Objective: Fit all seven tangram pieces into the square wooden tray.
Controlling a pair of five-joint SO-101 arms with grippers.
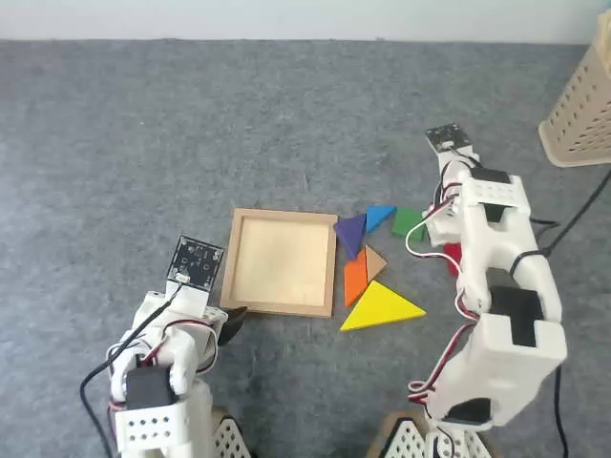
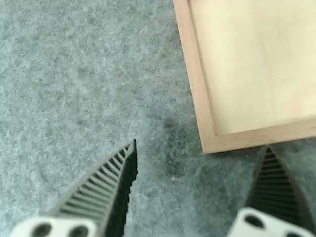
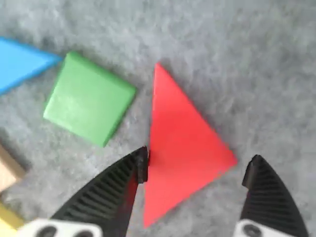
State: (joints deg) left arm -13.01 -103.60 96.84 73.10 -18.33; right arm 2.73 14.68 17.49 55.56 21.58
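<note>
Right claw (image 3: 198, 157) hangs with jaws apart astride the red triangle (image 3: 182, 143), beside the tray (image 1: 284, 307). Left claw (image 2: 200, 146), jaws apart too, sits at a tray corner. No pieces (image 1: 380, 307) are in yet: all seven lie beside the tray, so every placement is left.

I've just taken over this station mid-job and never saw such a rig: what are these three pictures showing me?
Two robot arms, left and right, stand side by side on a grey mat. The high view looks down on both. Each other picture comes from a camera on one arm's wrist, looking past its own two fingers. The left gripper is open beside a corner of the wooden tray, which holds no piece yet. The right gripper is open over the red triangle, a finger on each side, gripping nothing. Purple, blue, green, orange, tan and yellow pieces lie beside the tray.
</note>
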